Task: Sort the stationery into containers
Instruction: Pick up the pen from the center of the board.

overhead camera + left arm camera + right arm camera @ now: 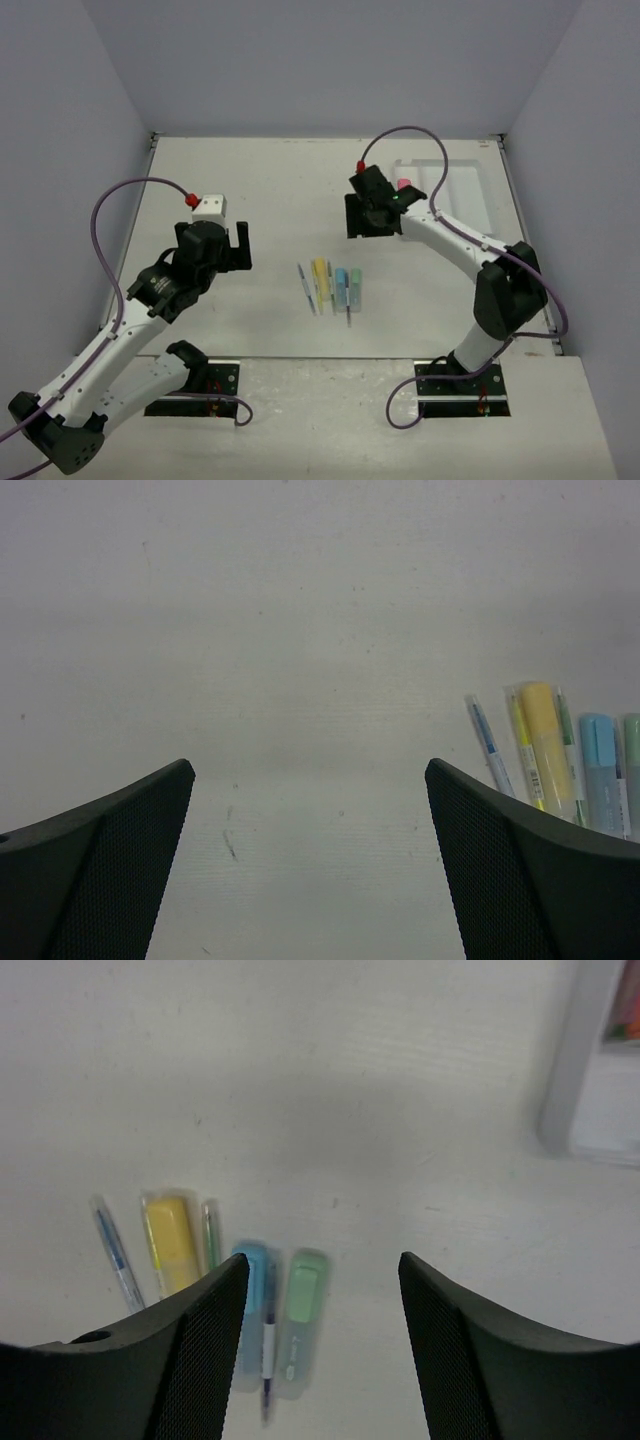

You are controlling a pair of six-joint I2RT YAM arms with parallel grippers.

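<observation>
The stationery lies in a short row at mid-table: a pale pen [304,282], a yellow marker [320,275], a blue marker [340,282] and a mint-green marker [354,287]. The right wrist view shows the yellow [172,1240], blue [250,1290] and mint [303,1310] markers, with a dark pen [268,1350] between the last two. A pink-capped tube [404,185] rests in the white tray [460,190], the container. My right gripper [368,225] [322,1260] hovers open and empty between tray and row. Left of the row, my left gripper [213,238] [308,765] stands wide open and empty.
The tray's near corner [580,1090] shows at the upper right of the right wrist view. Grey walls close in the table on three sides. In the left wrist view the row [548,745] lies just past my right fingertip.
</observation>
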